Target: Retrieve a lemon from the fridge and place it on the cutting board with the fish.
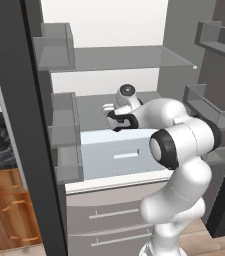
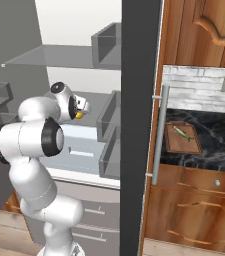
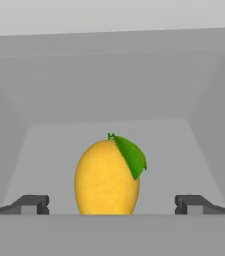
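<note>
White arm with dark joints reaches into the tall light-grey fridge (image 1: 109,60), doors open, dark door edge close on either side. Hand view: small dark finger tips (image 3: 34,204) stand wide apart at their fullest spread, the bright yellow oval lemon (image 3: 106,179) with a green leaf sits upright between them, clear gaps both sides, nothing gripped. Grey shelf floor and walls run behind it with open room all round. Right base view: gripper (image 2: 79,111) level with the middle shelf, a speck of yellow at its tip. Same view alone gives the black marbled counter (image 2: 219,145) past the door, with the small reddish-brown wooden cutting board (image 2: 176,145) carrying the slim greenish-grey fish (image 2: 182,133).
</note>
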